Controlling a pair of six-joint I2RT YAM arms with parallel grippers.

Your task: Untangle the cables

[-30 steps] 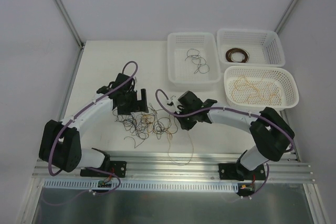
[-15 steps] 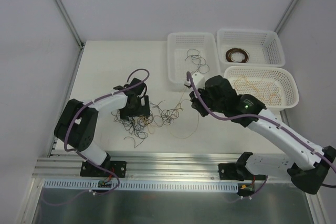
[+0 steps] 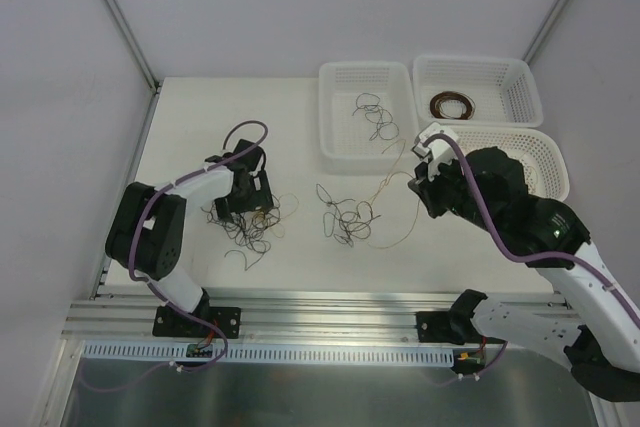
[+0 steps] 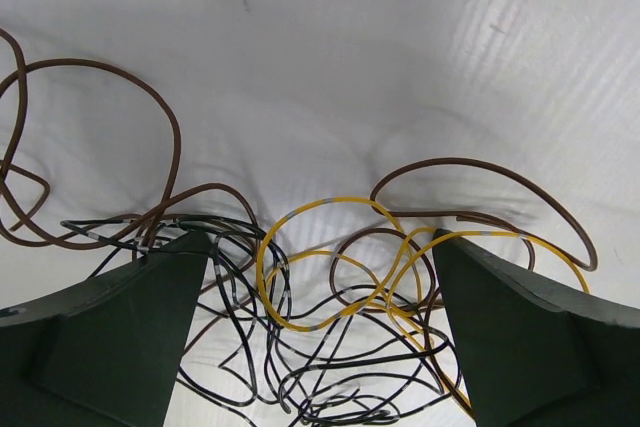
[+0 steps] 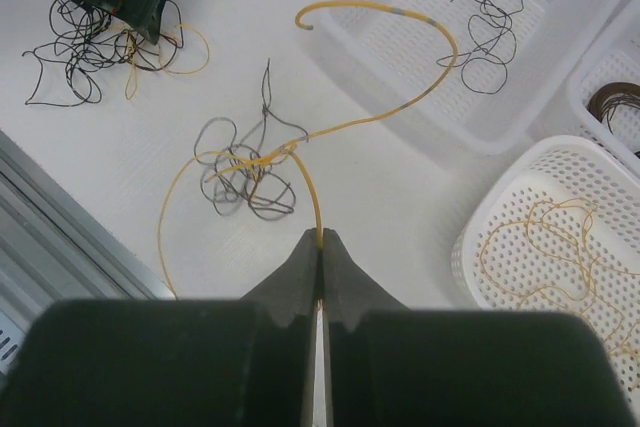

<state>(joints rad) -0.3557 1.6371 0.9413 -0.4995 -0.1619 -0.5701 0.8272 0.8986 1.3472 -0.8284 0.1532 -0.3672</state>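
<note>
Thin curly cables lie in two heaps on the white table. Black, brown and yellow ones form the left heap [image 3: 245, 227]. My left gripper [image 3: 243, 194] stands open low over it, its fingers [image 4: 130, 337] on either side of the strands [image 4: 330, 347] and holding none. A smaller dark clump [image 3: 345, 215] lies mid-table. My right gripper [image 5: 320, 239] is shut on a long yellow cable [image 5: 385, 115] that rises from this clump [image 5: 245, 172], still snagged in it. In the top view the right gripper [image 3: 418, 181] hangs above the table, just in front of the baskets.
Three white baskets stand at the back right. One [image 3: 365, 68] holds black cables [image 3: 375, 117], one [image 3: 475, 60] a brown coil [image 3: 450, 105], and the nearest [image 3: 545, 182] yellow cables [image 5: 560, 247]. An aluminium rail [image 3: 330, 319] runs along the near edge.
My right gripper shut on the yellow cable and swung up and to the right, dragging a small dark clump out of the main heap. The left gripper shifted slightly back-left and stayed open.
</note>
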